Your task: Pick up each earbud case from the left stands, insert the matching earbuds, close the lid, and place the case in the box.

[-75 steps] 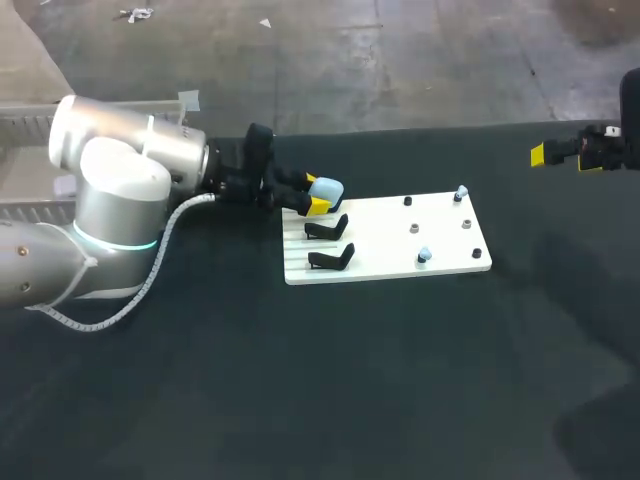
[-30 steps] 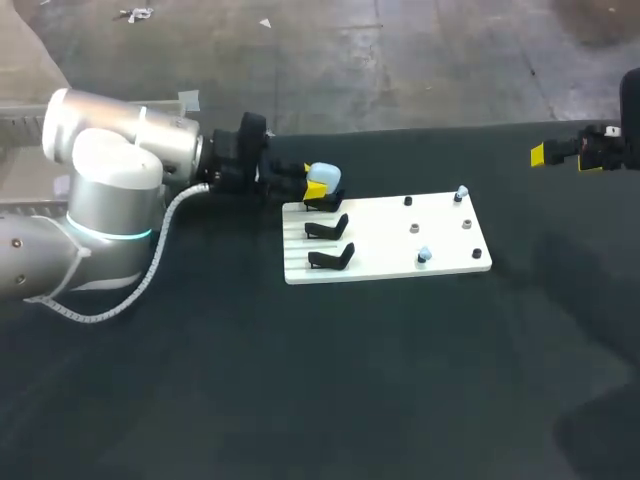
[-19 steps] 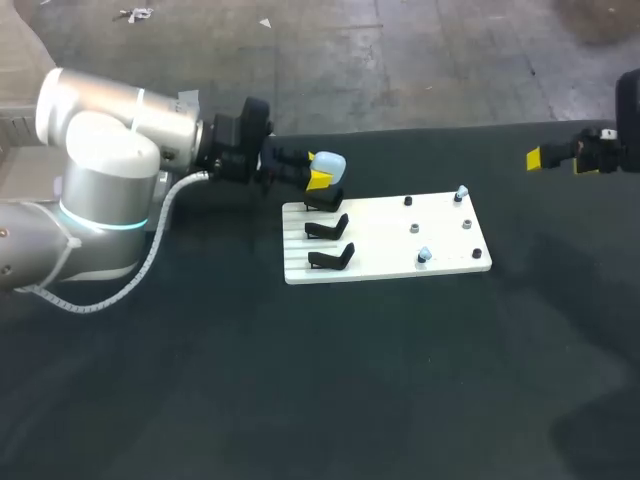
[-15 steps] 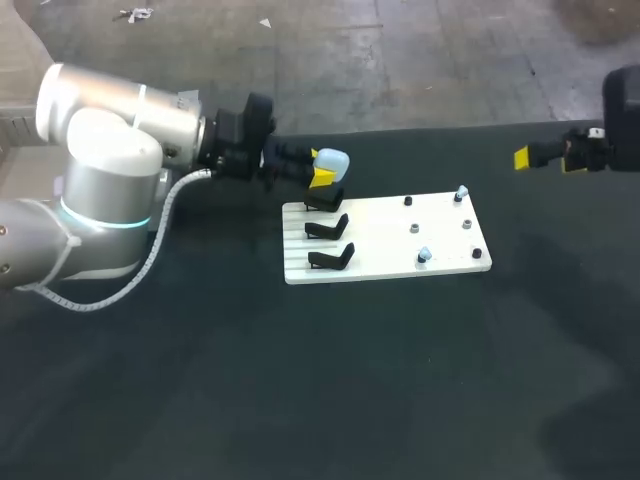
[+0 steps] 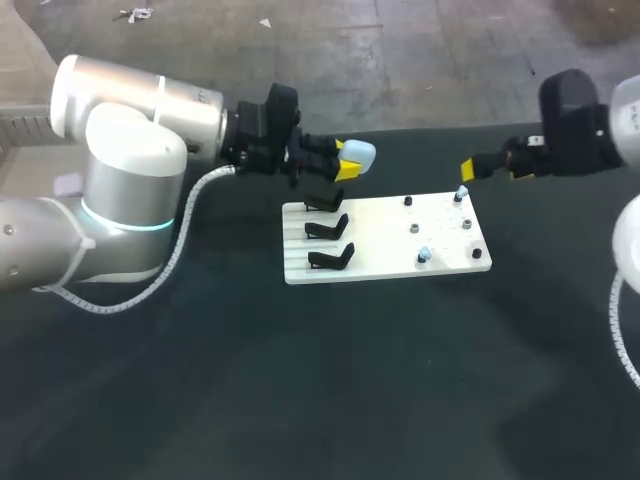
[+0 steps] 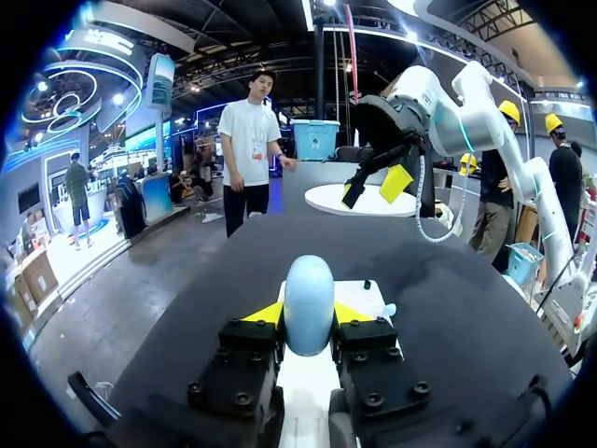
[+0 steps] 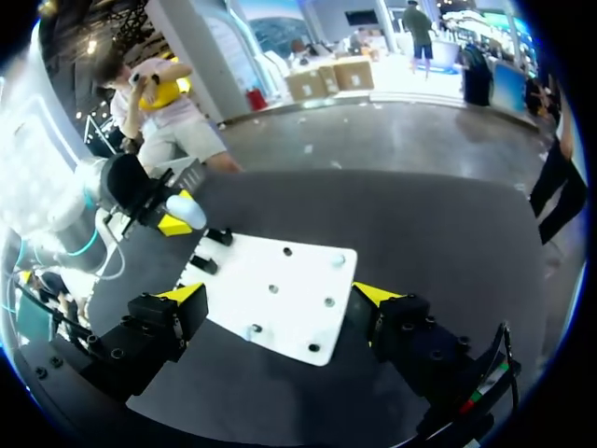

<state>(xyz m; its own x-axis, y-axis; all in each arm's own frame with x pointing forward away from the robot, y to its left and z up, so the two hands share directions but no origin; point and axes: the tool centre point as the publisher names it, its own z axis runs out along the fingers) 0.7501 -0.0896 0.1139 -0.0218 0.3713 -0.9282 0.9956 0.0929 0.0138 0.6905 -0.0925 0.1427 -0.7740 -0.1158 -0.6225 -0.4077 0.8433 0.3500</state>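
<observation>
My left gripper (image 5: 350, 164) is shut on a light blue earbud case (image 5: 358, 153) and holds it in the air above the far left corner of the white board (image 5: 385, 245). In the left wrist view the earbud case (image 6: 309, 303) stands upright between the yellow tips. Three black stands (image 5: 330, 228) on the board's left side are bare. Two light blue earbuds (image 5: 424, 255) (image 5: 460, 192) sit on pegs at the board's right side, among grey and black ones. My right gripper (image 5: 492, 169) hangs open over the board's far right corner, with nothing in it (image 7: 278, 297).
The board (image 7: 280, 271) lies mid-table on black cloth. A pale box (image 5: 22, 124) peeks out at the far left behind my left arm. Dark bare cloth stretches in front of the board.
My left gripper has lifted the blue case off the far stand and carried it up and to the right. My right arm has come in from the right edge toward the board.
</observation>
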